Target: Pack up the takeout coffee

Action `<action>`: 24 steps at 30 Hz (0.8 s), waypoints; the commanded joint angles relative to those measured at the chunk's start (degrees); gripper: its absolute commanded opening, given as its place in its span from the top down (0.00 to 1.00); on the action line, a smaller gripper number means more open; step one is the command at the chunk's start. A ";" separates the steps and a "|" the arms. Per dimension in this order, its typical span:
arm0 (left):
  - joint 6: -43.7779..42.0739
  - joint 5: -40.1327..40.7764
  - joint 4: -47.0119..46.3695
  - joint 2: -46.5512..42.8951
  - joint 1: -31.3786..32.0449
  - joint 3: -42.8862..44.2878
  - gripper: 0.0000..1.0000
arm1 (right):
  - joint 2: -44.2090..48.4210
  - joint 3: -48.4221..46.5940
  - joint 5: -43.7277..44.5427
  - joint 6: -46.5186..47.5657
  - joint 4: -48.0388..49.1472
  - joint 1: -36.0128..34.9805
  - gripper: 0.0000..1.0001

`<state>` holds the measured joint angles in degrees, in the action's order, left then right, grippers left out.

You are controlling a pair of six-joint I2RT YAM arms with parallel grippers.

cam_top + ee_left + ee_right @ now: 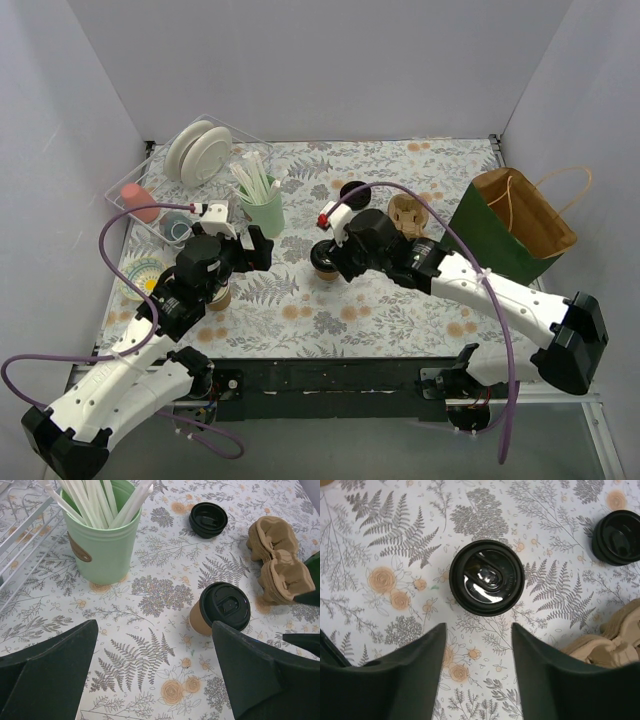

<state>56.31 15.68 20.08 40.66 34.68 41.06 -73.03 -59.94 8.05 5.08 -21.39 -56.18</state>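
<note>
The takeout coffee is a small kraft cup with a black lid, standing upright mid-table. In the right wrist view its lid lies just ahead of my fingertips, seen from above. My right gripper is open and empty, hovering over the cup. My left gripper is open and empty, left of the cup, over bare cloth. The green and kraft paper bag stands open at the right.
A mint cup of straws stands behind my left gripper. A loose black lid and a pulp cup carrier lie behind the coffee. A wire rack with plates is at far left. Another brown cup sits under my left arm.
</note>
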 commanded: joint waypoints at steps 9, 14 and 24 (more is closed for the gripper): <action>7.57 -0.04 -2.59 -2.52 0.22 1.12 0.02 | -13.18 -15.81 0.39 -0.25 -1.99 6.43 0.09; 17.50 -1.53 7.05 1.07 0.22 6.83 0.02 | -20.03 -25.30 1.27 0.90 -8.04 6.96 0.09; 27.27 -6.10 29.13 8.11 0.30 22.21 0.02 | -22.94 -29.97 -5.50 -0.60 -11.48 6.96 0.08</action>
<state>79.88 11.25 39.00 48.18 34.68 57.93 -95.74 -87.72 6.42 4.86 -30.50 -48.93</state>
